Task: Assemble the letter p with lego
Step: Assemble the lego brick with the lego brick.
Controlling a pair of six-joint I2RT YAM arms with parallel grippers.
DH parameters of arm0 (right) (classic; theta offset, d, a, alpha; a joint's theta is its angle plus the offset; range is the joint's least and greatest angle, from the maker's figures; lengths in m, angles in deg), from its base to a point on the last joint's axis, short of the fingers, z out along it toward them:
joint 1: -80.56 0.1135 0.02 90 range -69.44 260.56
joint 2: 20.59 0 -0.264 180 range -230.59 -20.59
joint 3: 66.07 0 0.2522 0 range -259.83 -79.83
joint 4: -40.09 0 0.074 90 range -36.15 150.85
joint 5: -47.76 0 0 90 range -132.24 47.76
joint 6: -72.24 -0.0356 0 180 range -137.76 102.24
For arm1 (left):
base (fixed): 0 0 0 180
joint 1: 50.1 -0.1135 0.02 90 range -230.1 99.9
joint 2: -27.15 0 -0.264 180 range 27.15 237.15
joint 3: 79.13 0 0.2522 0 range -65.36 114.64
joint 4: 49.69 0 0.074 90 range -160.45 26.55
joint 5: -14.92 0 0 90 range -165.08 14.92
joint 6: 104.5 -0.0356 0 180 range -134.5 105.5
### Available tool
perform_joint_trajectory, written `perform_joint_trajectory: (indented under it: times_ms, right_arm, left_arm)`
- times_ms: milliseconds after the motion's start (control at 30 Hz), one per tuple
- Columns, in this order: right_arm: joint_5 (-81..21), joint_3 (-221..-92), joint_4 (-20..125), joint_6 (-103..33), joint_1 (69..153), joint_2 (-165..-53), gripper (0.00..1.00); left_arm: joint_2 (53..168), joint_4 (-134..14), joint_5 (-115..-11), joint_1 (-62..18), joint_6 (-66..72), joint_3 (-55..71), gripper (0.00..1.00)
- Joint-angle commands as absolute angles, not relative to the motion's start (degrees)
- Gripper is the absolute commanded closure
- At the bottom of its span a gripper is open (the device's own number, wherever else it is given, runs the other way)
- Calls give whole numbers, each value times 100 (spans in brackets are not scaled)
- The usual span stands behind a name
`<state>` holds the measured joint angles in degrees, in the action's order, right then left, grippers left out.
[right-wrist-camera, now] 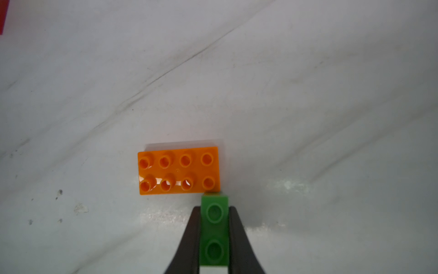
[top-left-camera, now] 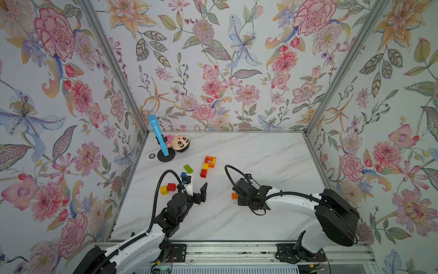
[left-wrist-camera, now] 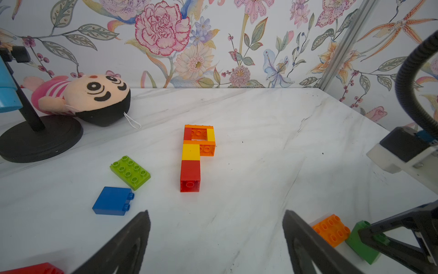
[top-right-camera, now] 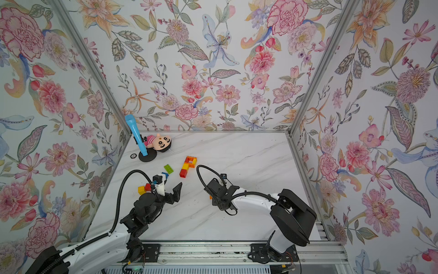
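Lego P, built from red, yellow and orange bricks, lay flat on the marble tabletop. A lime-green brick and a blue brick lay loose near it on the left arm's side, and a red brick sat just beside a yellow brick closer to that arm. Left gripper stood spread wide with nothing between its fingers, pointed toward the P but well short of it. Right gripper pinched a dark green brick, whose far corner sat just beside a loose orange brick lying studs-up.
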<state>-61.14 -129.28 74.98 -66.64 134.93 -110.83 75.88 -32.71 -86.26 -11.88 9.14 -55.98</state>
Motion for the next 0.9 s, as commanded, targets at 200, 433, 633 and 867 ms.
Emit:
perform_joint_trajectory:
  times_ms: [200, 433, 633, 867]
  right_arm:
    - [-6290, -13090, 7365, -5785, 13383, -10942, 100]
    - [-5468, -12962, 6737, -3989, 12905, -10762, 100]
    - [-4793, -12829, 6162, -3133, 12609, -10853, 100]
    - [-4190, -12621, 5769, -2198, 12424, -10926, 100]
  left_arm:
    - [7681, -3365, -8856, -1261, 953, -5595, 7]
    - [7733, -3394, -8853, -1276, 988, -5563, 6]
    - [7787, -3419, -8879, -1276, 1042, -5526, 5]
    - [7826, -3458, -8941, -1282, 1067, -5526, 1]
